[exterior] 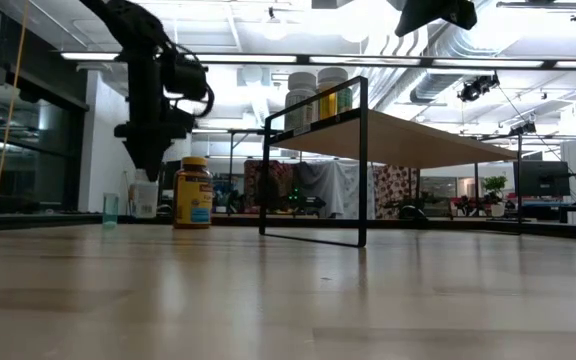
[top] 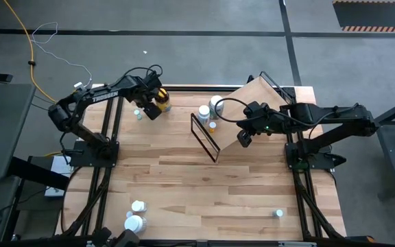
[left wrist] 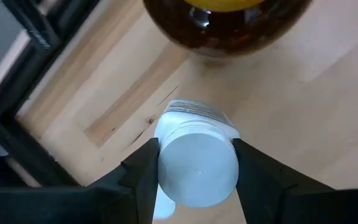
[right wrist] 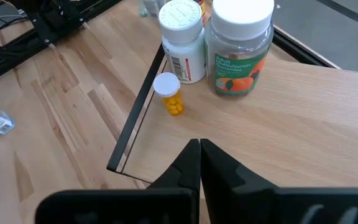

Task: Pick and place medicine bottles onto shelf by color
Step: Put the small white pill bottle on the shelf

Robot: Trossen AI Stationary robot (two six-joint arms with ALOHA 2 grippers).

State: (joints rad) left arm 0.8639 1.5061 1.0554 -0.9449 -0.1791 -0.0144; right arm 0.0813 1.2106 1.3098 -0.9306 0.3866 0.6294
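My left gripper [top: 149,108] is at the table's far left, beside the amber bottle with a yellow cap [top: 162,101], which stands on its base [exterior: 192,193]. Its fingers are around a white bottle with a white cap [left wrist: 197,168], which also shows in the low view [exterior: 145,200]. The light-wood shelf [top: 252,103] with black wire ends stands at the far right. It carries a white bottle [right wrist: 182,40], a wider white-capped bottle [right wrist: 241,43] and a small vial of orange pills [right wrist: 169,93]. My right gripper [right wrist: 199,155] is shut and empty above the shelf board. My left gripper pinches the white bottle's cap [left wrist: 166,171] between its two fingers, one on each side. The fingers come from above, pointing down. The bottle stands upright below them, with its base at about table level; I cannot tell whether it rests on the table.
A small clear bottle [top: 138,113] stands just left of my left gripper. Two white bottles [top: 136,214] stand near the table's near left corner and a small one [top: 278,214] at the near right. The middle of the tabletop [top: 204,185] is bare wood.
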